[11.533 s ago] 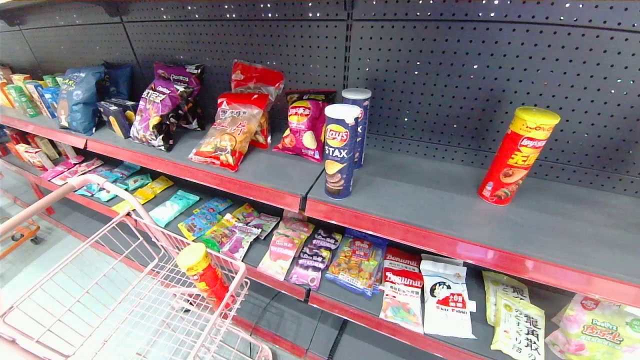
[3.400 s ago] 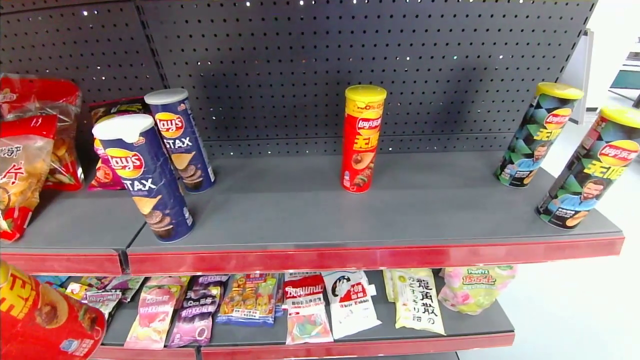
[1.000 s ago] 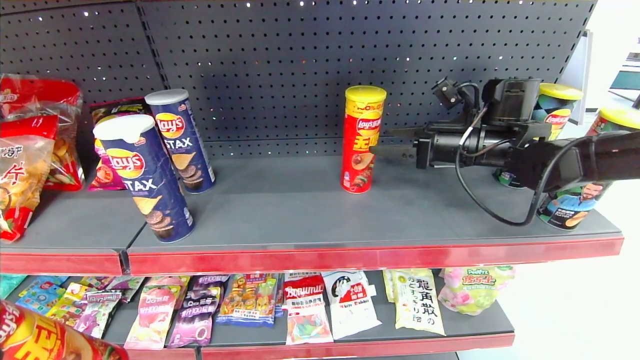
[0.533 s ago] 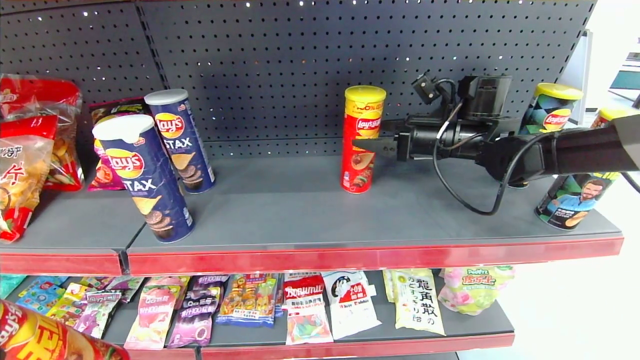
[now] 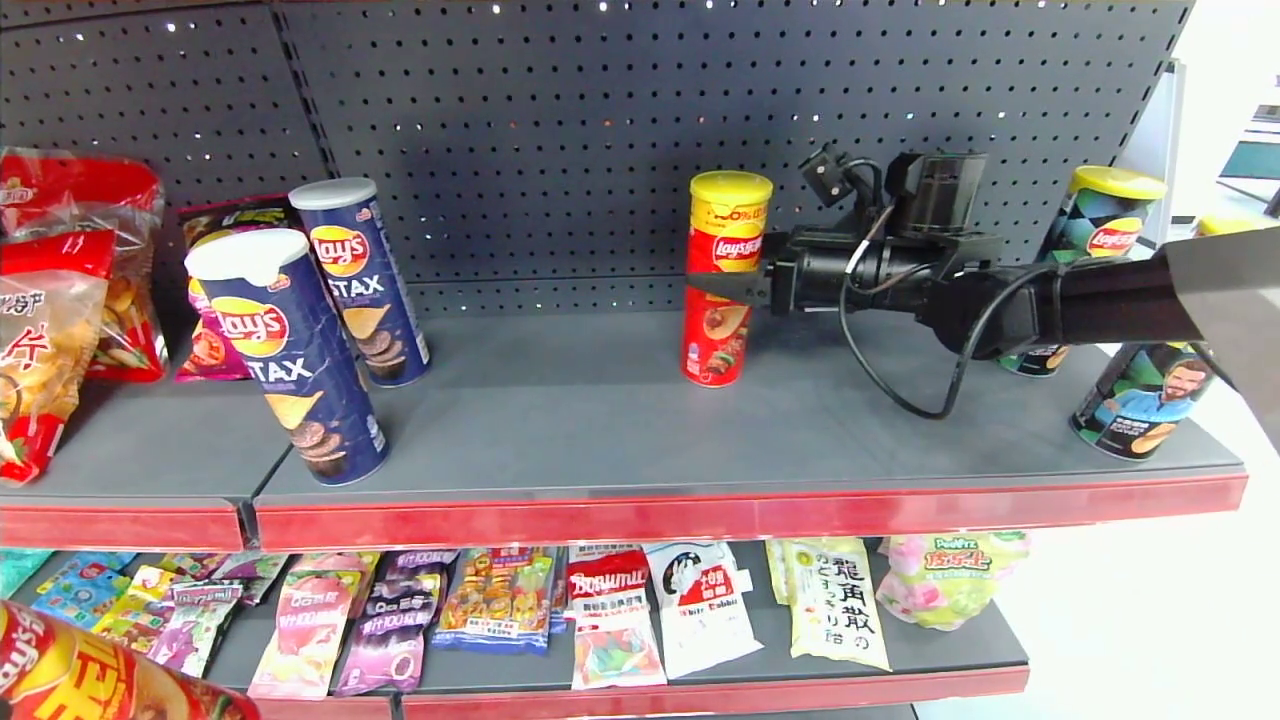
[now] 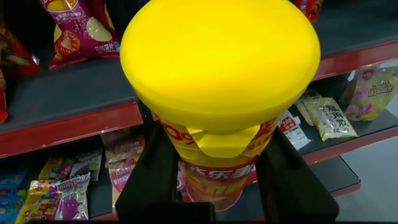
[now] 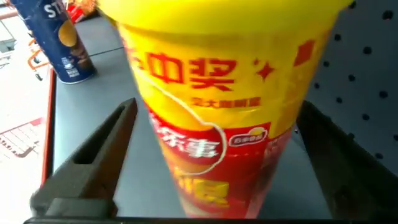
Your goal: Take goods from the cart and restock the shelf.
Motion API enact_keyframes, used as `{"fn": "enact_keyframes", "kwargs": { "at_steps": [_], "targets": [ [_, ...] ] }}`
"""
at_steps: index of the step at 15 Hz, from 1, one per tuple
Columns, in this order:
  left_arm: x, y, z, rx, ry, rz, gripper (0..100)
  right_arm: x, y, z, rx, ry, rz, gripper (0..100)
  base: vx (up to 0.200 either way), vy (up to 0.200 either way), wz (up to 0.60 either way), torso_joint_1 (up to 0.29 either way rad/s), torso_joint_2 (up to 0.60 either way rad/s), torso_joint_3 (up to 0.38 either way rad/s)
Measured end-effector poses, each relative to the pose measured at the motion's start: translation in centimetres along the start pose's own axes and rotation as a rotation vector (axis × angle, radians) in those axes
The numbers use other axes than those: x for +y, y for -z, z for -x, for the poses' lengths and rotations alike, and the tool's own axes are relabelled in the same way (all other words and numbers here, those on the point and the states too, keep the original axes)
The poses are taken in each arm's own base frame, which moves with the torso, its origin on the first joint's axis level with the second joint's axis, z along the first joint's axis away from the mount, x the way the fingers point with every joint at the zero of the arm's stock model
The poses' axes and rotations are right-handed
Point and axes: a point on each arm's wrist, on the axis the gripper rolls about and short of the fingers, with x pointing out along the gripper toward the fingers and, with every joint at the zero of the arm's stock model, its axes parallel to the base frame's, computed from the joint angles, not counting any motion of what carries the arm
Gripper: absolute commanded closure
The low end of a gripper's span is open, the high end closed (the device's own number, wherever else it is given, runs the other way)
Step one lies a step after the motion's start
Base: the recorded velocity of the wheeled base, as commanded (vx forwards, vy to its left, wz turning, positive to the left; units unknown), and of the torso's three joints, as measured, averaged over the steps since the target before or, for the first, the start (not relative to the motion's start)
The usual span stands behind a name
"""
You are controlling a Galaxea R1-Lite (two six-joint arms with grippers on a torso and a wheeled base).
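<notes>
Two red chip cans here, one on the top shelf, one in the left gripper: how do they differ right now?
The shelf can stands upright on the top shelf; the held can is off it, tilted. The left gripper is shut on the held can; the right gripper straddles the shelf can, open. Both are red with yellow lids.

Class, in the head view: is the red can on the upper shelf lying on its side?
No, the red can stands upright on its base on the grey shelf.
</notes>
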Motion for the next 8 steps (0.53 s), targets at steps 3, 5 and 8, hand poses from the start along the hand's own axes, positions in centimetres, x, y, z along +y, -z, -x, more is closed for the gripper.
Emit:
{"fn": "enact_keyframes", "kwargs": {
  "at_steps": [3,5,8],
  "targets": [
    [0.0,0.1,0.0,0.004,0.0,0.002,100,-0.1,0.2,-0.6,-0.003,-0.008,0.003,100,0.0,0.0,0.0,0.0,0.0,0.0],
    [0.0,0.1,-0.1,0.006,-0.001,0.003,100,0.3,0.3,-1.1,-0.002,-0.005,0.004,100,0.0,0.0,0.0,0.0,0.0,0.0],
    [0.0,0.4,-0.2,0.016,0.0,0.008,100,1.5,-0.2,-1.4,0.011,0.067,0.002,100,0.0,0.0,0.0,0.0,0.0,0.0]
  ]
}}
